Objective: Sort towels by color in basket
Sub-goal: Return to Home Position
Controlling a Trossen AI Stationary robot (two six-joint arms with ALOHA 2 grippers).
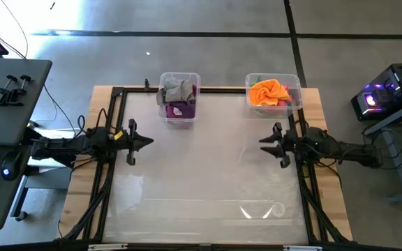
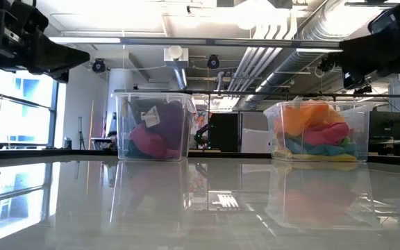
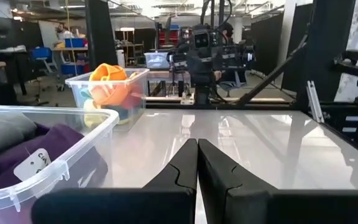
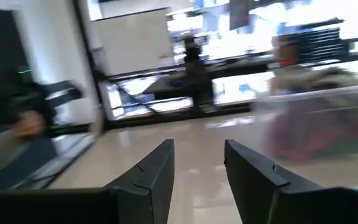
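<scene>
The towels lie in two clear bins at the table's far edge. The left bin (image 1: 180, 98) (image 2: 153, 128) holds a grey towel (image 1: 176, 90) on top of purple (image 3: 55, 142) and magenta (image 2: 148, 142) ones. The right bin (image 1: 274, 92) (image 2: 317, 132) holds an orange towel (image 1: 268, 91) on top of pink, light blue and yellow ones. My left gripper (image 1: 150, 141) (image 3: 197, 152) hovers shut near the table's left side, touching nothing. My right gripper (image 1: 262, 143) (image 4: 199, 155) hovers open near the right side, also empty. Both point toward the table's middle.
The glossy white table top (image 1: 201, 174) lies between the two arms, inside a dark frame (image 1: 110, 174). The bins stand at the far edge, each just beyond its gripper. A grey side table with clamps (image 1: 9, 89) stands off the left.
</scene>
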